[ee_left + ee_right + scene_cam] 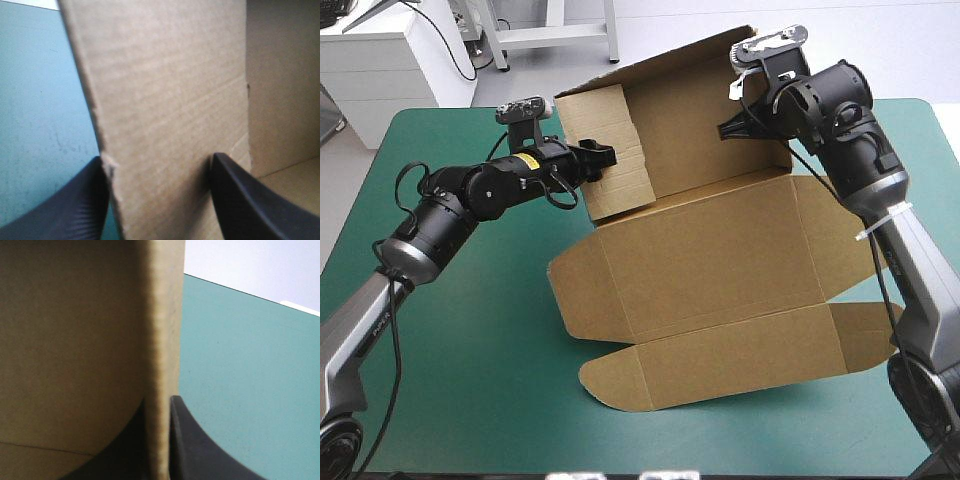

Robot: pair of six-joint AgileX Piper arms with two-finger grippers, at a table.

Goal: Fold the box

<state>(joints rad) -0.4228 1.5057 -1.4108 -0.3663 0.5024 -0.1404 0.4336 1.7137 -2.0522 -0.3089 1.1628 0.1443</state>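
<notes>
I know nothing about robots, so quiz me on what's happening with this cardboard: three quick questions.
1. True or false: the box lies wholly flat.
2. The right hand is shut on: A a raised wall of the box; B a cloth; C nothing.
3. What colour is the table cover?
Key: 1 false; 2 A; 3 teal-green.

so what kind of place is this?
Probably a robotics lab bench: the left gripper and right gripper of two arms work a brown box on a teal-green covered table.
</notes>
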